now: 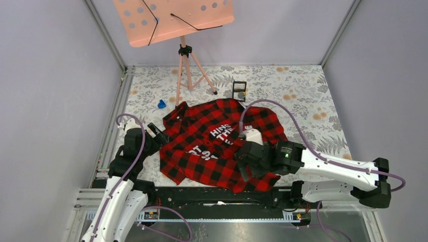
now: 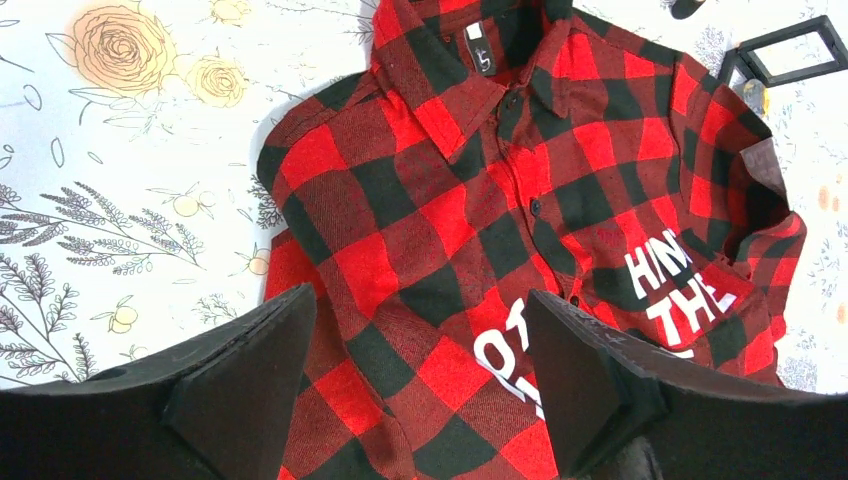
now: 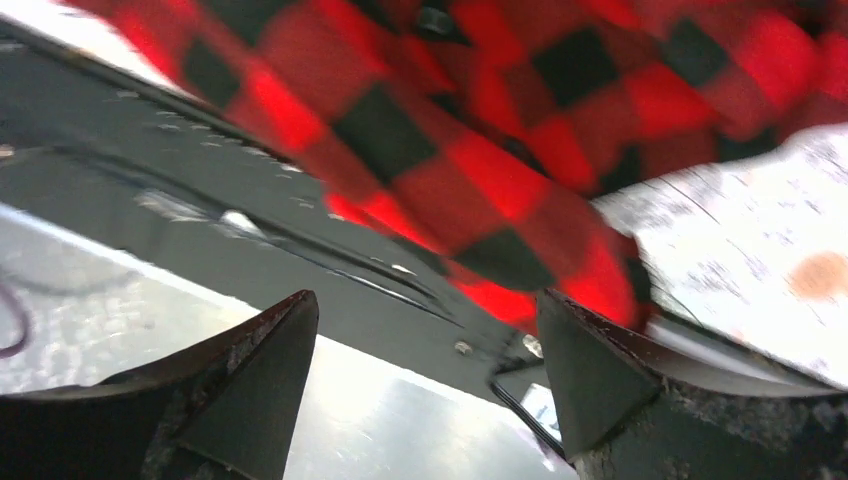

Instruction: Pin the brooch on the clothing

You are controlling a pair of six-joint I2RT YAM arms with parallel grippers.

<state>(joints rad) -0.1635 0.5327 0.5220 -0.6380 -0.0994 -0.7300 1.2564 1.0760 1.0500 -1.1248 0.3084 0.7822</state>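
Observation:
The clothing [image 1: 217,141] is a red-and-black check shirt with white letters, lying crumpled mid-table. My left gripper [image 1: 157,134] hovers at its left edge. Seen from the left wrist, the left gripper [image 2: 418,300] is open above the shirt [image 2: 520,200], with nothing between its fingers. My right gripper [image 1: 246,165] is over the shirt's near hem. The blurred right wrist view shows the right gripper [image 3: 425,300] open and empty, the hem [image 3: 480,190] just beyond it. I cannot pick out the brooch for certain; a small greyish thing [image 2: 752,92] lies by the black frame.
A small black square frame box [image 1: 239,89] stands behind the shirt, and a small blue object [image 1: 161,104] lies at its far left. A pink music stand [image 1: 184,50] rises at the back. The black front rail [image 1: 212,194] runs under the shirt's hem.

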